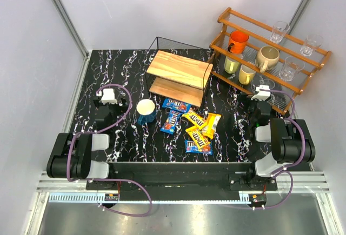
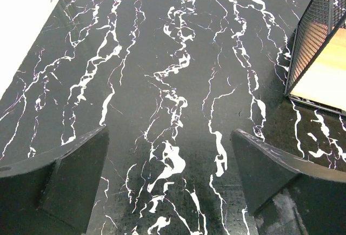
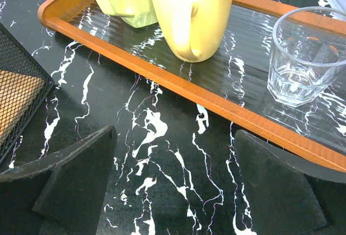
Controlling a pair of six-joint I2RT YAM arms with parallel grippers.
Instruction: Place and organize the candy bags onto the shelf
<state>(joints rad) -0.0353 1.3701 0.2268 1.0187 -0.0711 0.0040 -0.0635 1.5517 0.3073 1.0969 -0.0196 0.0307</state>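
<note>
Left gripper [image 2: 170, 133]: fingers [image 2: 65, 175] spread wide, nothing between them, only bare black marbled table [image 2: 162, 56] underneath. Holds nothing. Whether the tips touch the surface: cannot tell.

Right gripper [image 3: 174, 132]: fingers spread wide too, gap bare, nothing held. It faces the lower rail of the orange slatted rack [image 3: 162, 73], near it but apart. On that tier stand a yellow mug [image 3: 189, 13], a green mug [image 3: 121, 0] beside it and a clear glass [image 3: 303, 56] further right.

Candy bags [image 1: 193, 126]: all six lie loose on the table in front of the shelf [image 1: 178, 70], between the two arms. Three blue, three yellow. Two blue sit just before the shelf's lower board, the yellow ones overlap in a fan, and the third blue is nearest the table's front edge. A blue cup [image 1: 146, 111] stands just left of the bags, near the shelf's front left corner.

Room: open table on the left side, from the left gripper back to the far edge. On the right, the gripper sits in a narrow lane between the shelf's wire side and the rack
</note>
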